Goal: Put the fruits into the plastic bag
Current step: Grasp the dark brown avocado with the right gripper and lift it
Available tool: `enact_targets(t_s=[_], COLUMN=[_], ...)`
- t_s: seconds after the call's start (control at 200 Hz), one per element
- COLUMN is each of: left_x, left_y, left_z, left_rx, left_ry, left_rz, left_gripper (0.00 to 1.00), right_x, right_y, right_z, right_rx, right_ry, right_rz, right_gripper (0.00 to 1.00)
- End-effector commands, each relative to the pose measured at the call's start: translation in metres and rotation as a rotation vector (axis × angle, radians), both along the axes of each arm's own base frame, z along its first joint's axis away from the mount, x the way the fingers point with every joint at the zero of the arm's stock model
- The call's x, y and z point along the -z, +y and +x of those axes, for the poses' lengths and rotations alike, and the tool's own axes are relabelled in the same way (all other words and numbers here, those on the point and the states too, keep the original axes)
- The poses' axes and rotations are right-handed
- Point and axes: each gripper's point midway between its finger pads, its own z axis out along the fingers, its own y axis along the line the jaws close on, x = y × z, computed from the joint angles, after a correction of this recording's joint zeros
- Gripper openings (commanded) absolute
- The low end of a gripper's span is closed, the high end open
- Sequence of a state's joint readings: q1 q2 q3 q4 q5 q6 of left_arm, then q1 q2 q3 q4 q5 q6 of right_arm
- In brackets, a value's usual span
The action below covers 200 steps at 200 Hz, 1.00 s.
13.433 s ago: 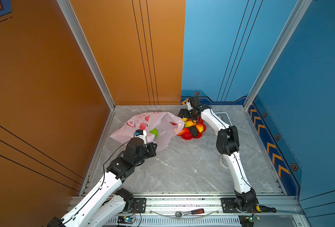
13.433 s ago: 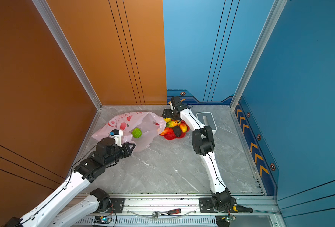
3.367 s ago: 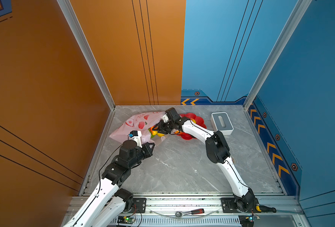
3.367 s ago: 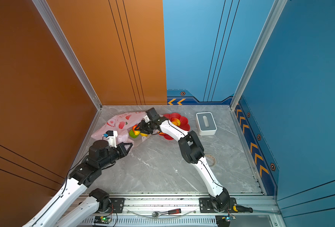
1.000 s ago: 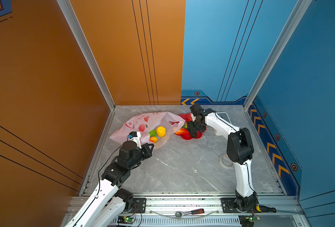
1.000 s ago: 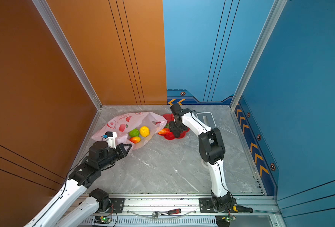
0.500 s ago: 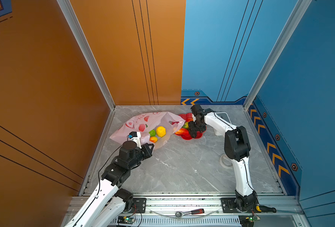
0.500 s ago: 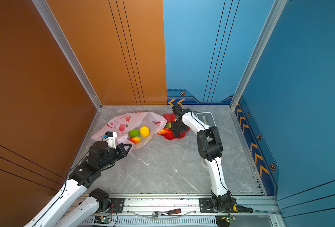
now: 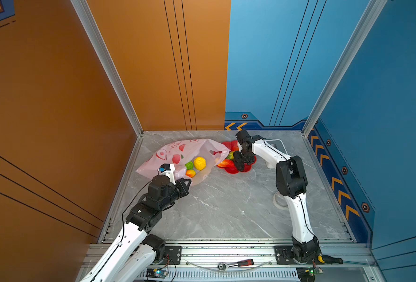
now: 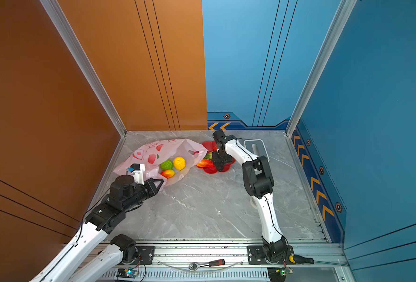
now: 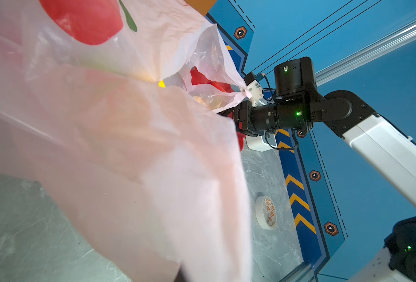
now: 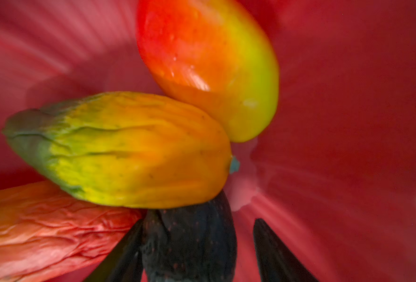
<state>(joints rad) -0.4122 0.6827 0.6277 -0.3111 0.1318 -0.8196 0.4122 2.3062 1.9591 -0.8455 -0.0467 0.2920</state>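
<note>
At the near edge of the plastic bag (image 9: 177, 151), the left gripper (image 9: 187, 182) is clenched on the film and holds the mouth raised. The left wrist view shows mostly pink film draped close to the lens.

Inside the plastic bag, just past that pinched edge, lie three of the fruits: a small mango (image 9: 190, 173), a green round fruit (image 9: 189, 165) and a lemon (image 9: 199, 163), close together.

Beyond the bag mouth, just beside it, stands the red dish (image 9: 245, 169). In both top views the bag's handle flap partly overlaps it. The right gripper (image 12: 198, 221) is lowered into this dish.

- Right claw state: released. The jaws stand astride the dark avocado (image 12: 190, 246). One finger (image 12: 121, 258) lies against it; the other finger (image 12: 273, 254) stands clear, with dish showing in the gap.
- Other fruits in the dish: a yellow-green ribbed fruit (image 12: 129, 151) resting on the avocado, a red-yellow mango (image 12: 209, 68) behind it, and a wrinkled red-orange fruit (image 12: 43, 224) alongside.

Step in hand: grasping the avocado, judged to be the fourth fruit of about seven.

Next move, as judged:
1. Close until both fingers bear on the avocado.
2. Lift straight up, so the ribbed fruit leaning on it slides off rather than being dragged out.
3. Carry the avocado across to the bag mouth and release it among the three fruits.
</note>
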Motion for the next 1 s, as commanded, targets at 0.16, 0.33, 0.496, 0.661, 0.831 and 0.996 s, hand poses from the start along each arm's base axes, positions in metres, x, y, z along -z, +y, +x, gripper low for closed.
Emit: enact_targets(t_s=[0.16, 0.33, 0.496, 0.661, 0.831, 0.996], left_x=[-0.003, -0.003, -0.003, -0.002, -0.004, -0.005], left_y=[0.004, 0.004, 0.005, 0.005, 0.005, 0.005], left_z=[0.001, 0.000, 0.000, -0.001, -0.001, -0.001], left_rx=[-0.009, -0.011, -0.013, -0.017, -0.017, -0.013], left_ry=[-0.006, -0.006, -0.008, -0.007, -0.013, -0.018], left_rz=[0.015, 0.014, 0.012, 0.011, 0.007, 0.003], left_gripper=[0.00, 0.00, 0.00, 0.00, 0.00, 0.00], right_x=[0.012, 0.011, 0.004, -0.012, -0.041, -0.068], right_y=[-0.002, -0.002, -0.002, -0.005, -0.008, -0.013], right_z=[-0.001, -0.001, -0.001, -0.002, -0.005, -0.015], right_rx=[0.018, 0.020, 0.019, 0.024, 0.032, 0.048], right_ry=[0.033, 0.037, 0.023, -0.004, -0.049, -0.080], right_rz=[-0.010, -0.004, -0.002, 0.003, 0.019, 0.045], right_gripper=[0.68, 0.64, 0.52, 0.51, 0.51, 0.51])
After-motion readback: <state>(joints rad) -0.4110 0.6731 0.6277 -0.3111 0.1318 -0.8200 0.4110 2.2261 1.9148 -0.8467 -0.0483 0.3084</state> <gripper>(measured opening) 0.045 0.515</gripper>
